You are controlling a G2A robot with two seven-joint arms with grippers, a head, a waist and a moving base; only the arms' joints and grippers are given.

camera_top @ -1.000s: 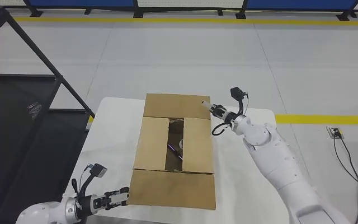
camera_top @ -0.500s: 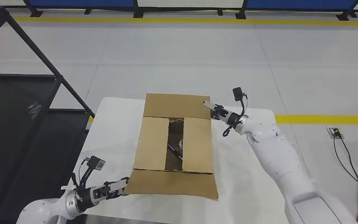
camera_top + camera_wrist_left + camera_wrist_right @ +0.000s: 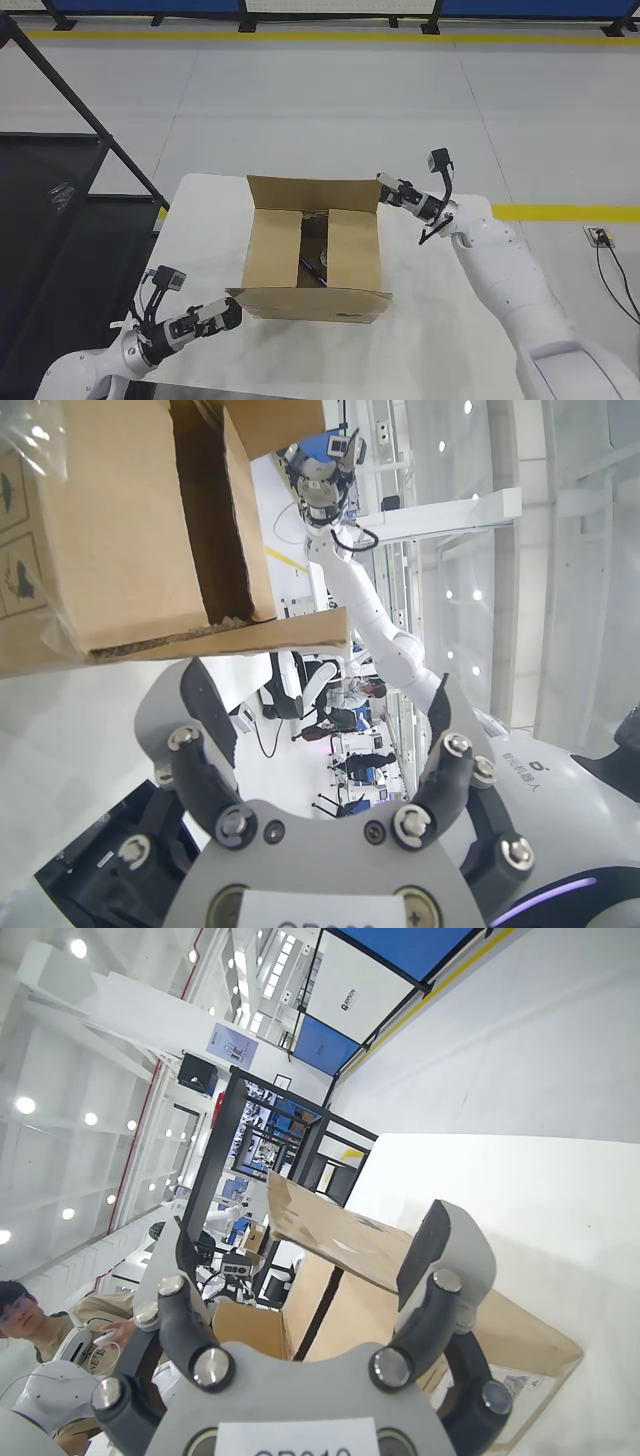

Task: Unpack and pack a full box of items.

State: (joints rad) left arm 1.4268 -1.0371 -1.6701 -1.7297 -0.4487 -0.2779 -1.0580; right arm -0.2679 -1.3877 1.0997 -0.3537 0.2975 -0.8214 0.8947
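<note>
The fingers (image 3: 207,705) of the left gripper (image 3: 320,685) are standing spread wide with nothing between them; they are hovering just beneath the free edge of the near flap (image 3: 225,645), at about 7 o'clock from the box (image 3: 270,250); whether a fingertip is touching the cardboard cannot be told. The fingers (image 3: 425,1248) of the right gripper (image 3: 307,1228) are likewise standing apart, gripping nothing; this gripper is sitting at about 1 o'clock from the box, right at the outer corner of the far flap (image 3: 315,193), and contact there is too close to call. The box is sitting at the middle of the tabletop (image 3: 205,225); its far flap, at 12 o'clock, is standing nearly upright; its near flap, at 6 o'clock, is angling up off the top; the two side flaps (image 3: 352,250), at 9 and 3 o'clock, are lying folded inward, leaving a dark slot (image 3: 313,245) between them; inside the slot small items are showing, among them a thin purple one (image 3: 310,266), too small to identify.
</note>
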